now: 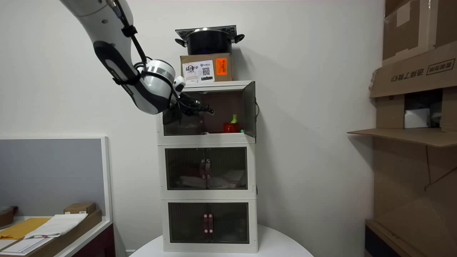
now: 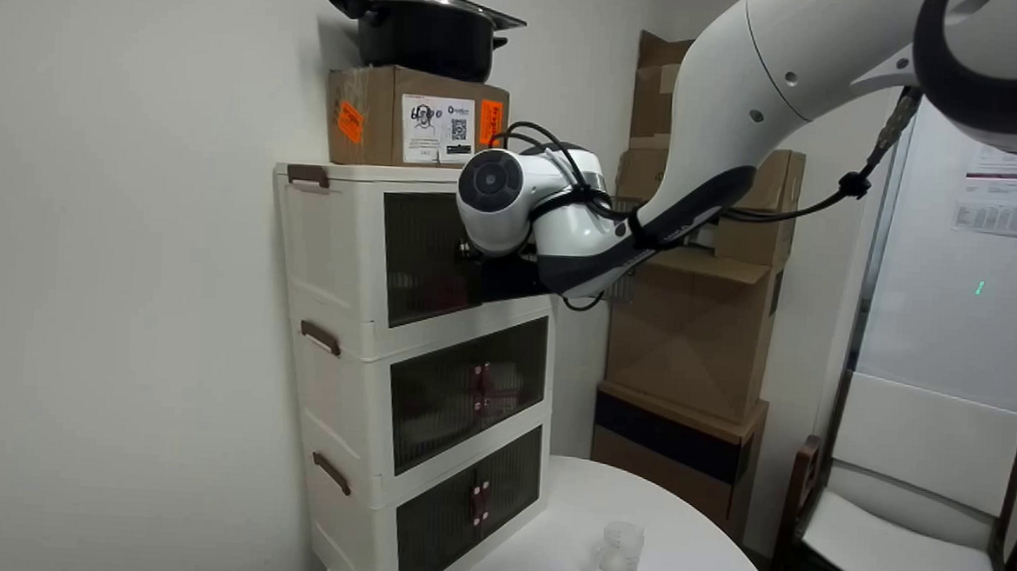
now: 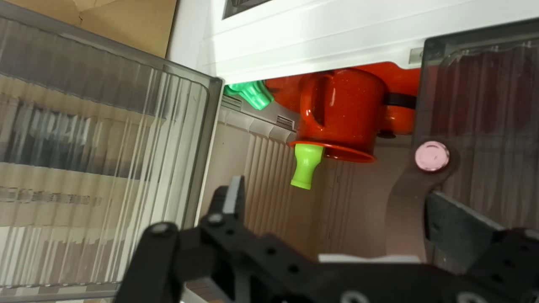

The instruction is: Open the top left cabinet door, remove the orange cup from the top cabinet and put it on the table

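The cup (image 3: pixel 347 111) is orange-red, the table (image 2: pixel 695 548) white, the top left door (image 2: pixel 423 255) ribbed smoky-grey

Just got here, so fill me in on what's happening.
A robot arm is at the top cabinet, its gripper open. The left door looks shut; in the wrist view its handle shows between the spread fingers, though contact is unclear. The right door stands open, and the orange-red cup sits inside, not yet on the table.
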### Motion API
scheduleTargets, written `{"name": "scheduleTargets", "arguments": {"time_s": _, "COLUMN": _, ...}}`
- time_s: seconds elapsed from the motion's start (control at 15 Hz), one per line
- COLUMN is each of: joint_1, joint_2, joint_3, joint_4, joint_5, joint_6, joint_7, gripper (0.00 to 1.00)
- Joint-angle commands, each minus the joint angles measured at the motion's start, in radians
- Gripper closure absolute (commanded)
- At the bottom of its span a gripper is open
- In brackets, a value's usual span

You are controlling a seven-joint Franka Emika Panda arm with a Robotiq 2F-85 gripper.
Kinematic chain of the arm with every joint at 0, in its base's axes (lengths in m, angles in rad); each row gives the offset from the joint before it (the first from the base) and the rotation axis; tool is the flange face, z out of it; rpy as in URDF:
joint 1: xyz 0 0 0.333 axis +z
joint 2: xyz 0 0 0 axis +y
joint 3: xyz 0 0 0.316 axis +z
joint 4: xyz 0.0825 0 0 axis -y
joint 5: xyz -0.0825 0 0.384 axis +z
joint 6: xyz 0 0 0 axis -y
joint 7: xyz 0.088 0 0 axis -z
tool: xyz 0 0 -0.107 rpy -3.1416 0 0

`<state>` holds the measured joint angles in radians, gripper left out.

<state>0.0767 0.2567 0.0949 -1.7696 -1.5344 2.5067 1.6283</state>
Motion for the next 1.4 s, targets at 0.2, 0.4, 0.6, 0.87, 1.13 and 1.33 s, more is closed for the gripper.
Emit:
{"name": "scheduleTargets", "arguments": {"time_s": 0.2, "joint_1": 0.003, "joint_2": -0.069, "joint_3": -0.015, "joint_4": -0.112, "joint_5": 0.011, "joint_6": -0.048, "joint_7": 0.024, "gripper": 0.00}}
{"name": "scheduleTargets", "arguments": {"time_s": 0.4, "joint_1": 0.002, "joint_2": -0.101, "joint_3": -0.015, "joint_4": -0.151, "joint_5": 0.010, "joint_6": -0.059, "joint_7": 0.043, "gripper": 0.00}}
{"name": "scheduleTargets", "arguments": {"time_s": 0.6, "joint_1": 0.000, "joint_2": -0.135, "joint_3": -0.014, "joint_4": -0.202, "joint_5": 0.012, "joint_6": -0.076, "joint_7": 0.059, "gripper": 0.00}}
{"name": "scheduleTargets", "arguments": {"time_s": 0.87, "joint_1": 0.001, "joint_2": -0.173, "joint_3": -0.012, "joint_4": -0.250, "joint_5": 0.011, "joint_6": -0.080, "joint_7": 0.080, "gripper": 0.00}}
{"name": "scheduleTargets", "arguments": {"time_s": 1.13, "joint_1": 0.001, "joint_2": -0.198, "joint_3": -0.011, "joint_4": -0.276, "joint_5": 0.004, "joint_6": -0.071, "joint_7": 0.097, "gripper": 0.00}}
{"name": "scheduleTargets", "arguments": {"time_s": 1.33, "joint_1": 0.005, "joint_2": -0.212, "joint_3": -0.008, "joint_4": -0.288, "joint_5": -0.001, "joint_6": -0.063, "joint_7": 0.103, "gripper": 0.00}}
